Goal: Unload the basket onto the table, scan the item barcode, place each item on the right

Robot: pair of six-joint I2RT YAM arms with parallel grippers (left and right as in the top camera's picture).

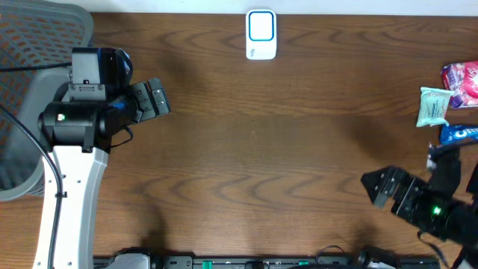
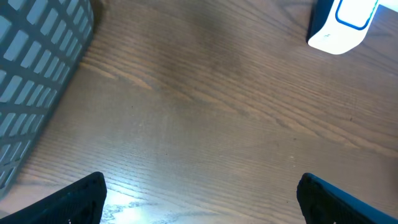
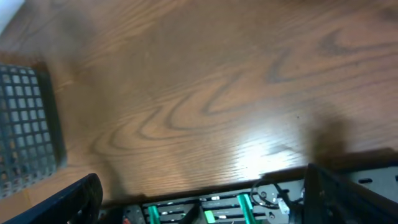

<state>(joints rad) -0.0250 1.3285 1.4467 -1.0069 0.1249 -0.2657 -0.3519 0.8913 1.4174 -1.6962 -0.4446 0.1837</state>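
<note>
— While both grippers hang spread and empty, where are the items?
— Right of the scanner (image 1: 261, 34), at the table (image 1: 284, 149) edge; the pale green packet (image 1: 433, 107) sits nearest; right gripper (image 1: 379, 187) should pinch its flat sides, barcode exposed; left gripper (image 1: 153, 99) waits.

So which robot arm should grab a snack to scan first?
Probably the right. The right gripper is open and empty, close to the snack packets at the table's right edge. The left gripper, also open, sits far across the table, though nearer the white scanner.
</note>
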